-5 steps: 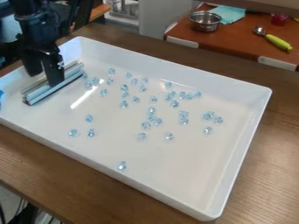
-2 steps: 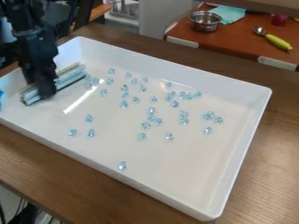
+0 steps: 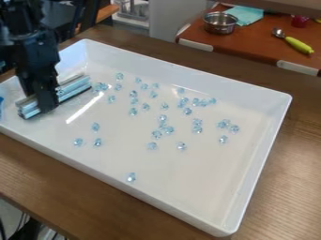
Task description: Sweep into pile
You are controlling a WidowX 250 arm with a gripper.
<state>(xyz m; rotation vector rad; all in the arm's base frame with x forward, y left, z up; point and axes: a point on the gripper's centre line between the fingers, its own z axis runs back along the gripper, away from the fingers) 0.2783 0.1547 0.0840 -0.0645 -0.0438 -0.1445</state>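
Brown wood-grain worktop, running out of view on the right. Directly on it: one large white rectangular tray, upright, low walls, rounded corners. Tray's long far wall roughly follows the worktop's far edge, with a strip of wood between. Long near wall roughly follows the near edge, also set in from it. Bright glare streak on tray floor.
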